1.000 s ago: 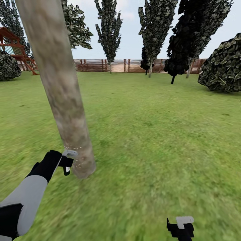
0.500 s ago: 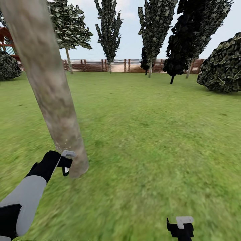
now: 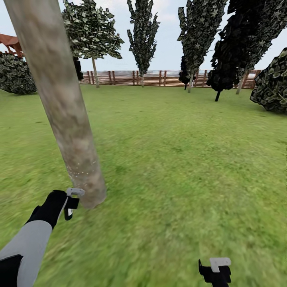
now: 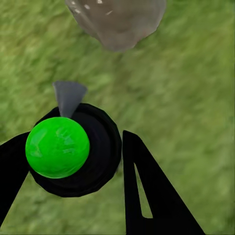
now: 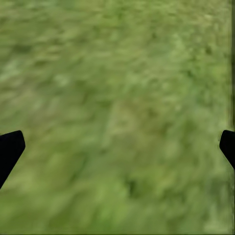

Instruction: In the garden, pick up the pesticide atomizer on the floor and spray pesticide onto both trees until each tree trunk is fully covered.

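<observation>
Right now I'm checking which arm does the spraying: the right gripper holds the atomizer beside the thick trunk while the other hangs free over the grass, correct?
Not quite: the left gripper holds the atomizer beside the thick trunk, as the left wrist view shows. The right gripper hangs free over the grass, jaws wide apart.

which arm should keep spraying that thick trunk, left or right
Left. The left gripper holds the atomizer in its jaws right beside the tree trunk, where white specks show. The right gripper is empty, open over grass.
</observation>
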